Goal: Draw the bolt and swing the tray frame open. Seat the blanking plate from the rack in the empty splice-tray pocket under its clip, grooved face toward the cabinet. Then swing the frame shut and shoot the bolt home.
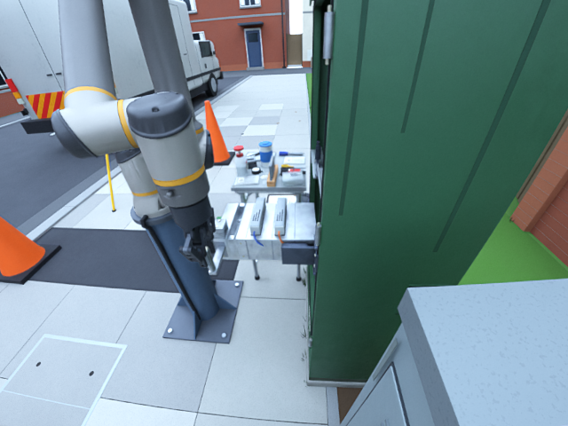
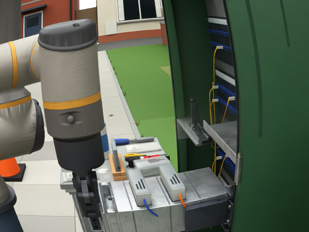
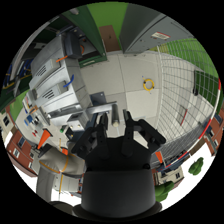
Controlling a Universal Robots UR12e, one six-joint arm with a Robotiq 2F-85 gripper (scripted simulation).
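The tray frame (image 1: 270,229) (image 2: 164,197) stands swung out from the green cabinet (image 1: 413,183), hinged at its right end. Two splice trays (image 2: 139,187) (image 2: 172,182) sit in its pockets, one with a blue lead, one with an orange lead. The pocket nearest the free end is empty. The blanking plate (image 2: 115,157) stands upright in an orange rack (image 2: 116,169) on the work table behind the frame. The frame's handle bar (image 3: 115,115) sticks out at its free end. My gripper (image 3: 115,119) (image 1: 202,257) is at that end, fingers on either side of the handle. It is open and holds nothing.
The robot's blue pedestal (image 1: 192,284) stands just left of the frame's free end. The work table (image 1: 270,172) carries a blue cup, a red button, tools and boxes. A traffic cone (image 1: 215,133) stands behind it. A grey cabinet (image 1: 481,348) sits at the near right. A mesh fence (image 3: 182,105) runs along the pavement.
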